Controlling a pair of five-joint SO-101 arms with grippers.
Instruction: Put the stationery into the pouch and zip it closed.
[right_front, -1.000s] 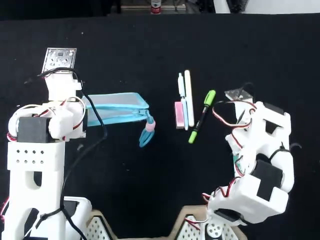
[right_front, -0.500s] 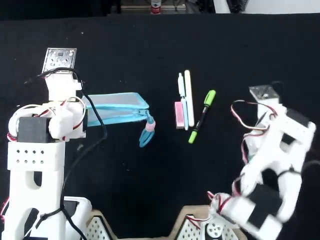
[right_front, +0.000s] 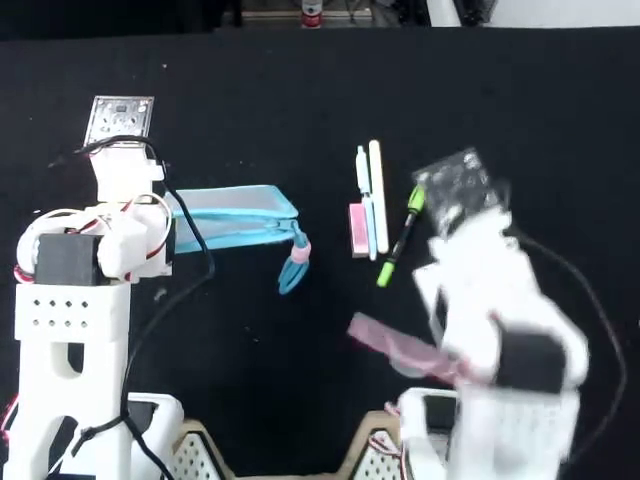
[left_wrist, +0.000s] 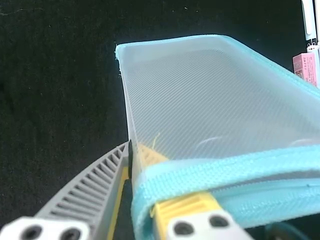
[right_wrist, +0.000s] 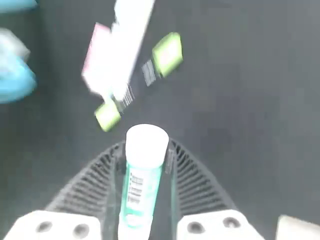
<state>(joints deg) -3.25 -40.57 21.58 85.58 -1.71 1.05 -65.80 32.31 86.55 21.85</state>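
Observation:
A light blue mesh pouch (right_front: 235, 215) lies at the left, its blue zipper strap (right_front: 293, 265) trailing toward the middle. My left gripper (right_front: 170, 225) is shut on the pouch's end; in the left wrist view the pouch (left_wrist: 210, 115) sits clamped in my left gripper (left_wrist: 145, 200). Two pale pens (right_front: 372, 195), a pink eraser (right_front: 358, 243) and a green highlighter (right_front: 398, 242) lie mid-table. My right arm (right_front: 480, 290) is blurred beside the highlighter. My right gripper (right_wrist: 146, 150) is shut on a white-capped teal glue stick, above the highlighter (right_wrist: 140, 80).
The table is a black cloth (right_front: 300, 100). A blurred pinkish streak (right_front: 400, 345) shows near the right arm's base; I cannot tell what it is. Both arm bases stand at the front edge.
The right arm has swung out to the right and back in toward the stationery, now blurred over the highlighter's far end. The left arm and the pouch have not moved.

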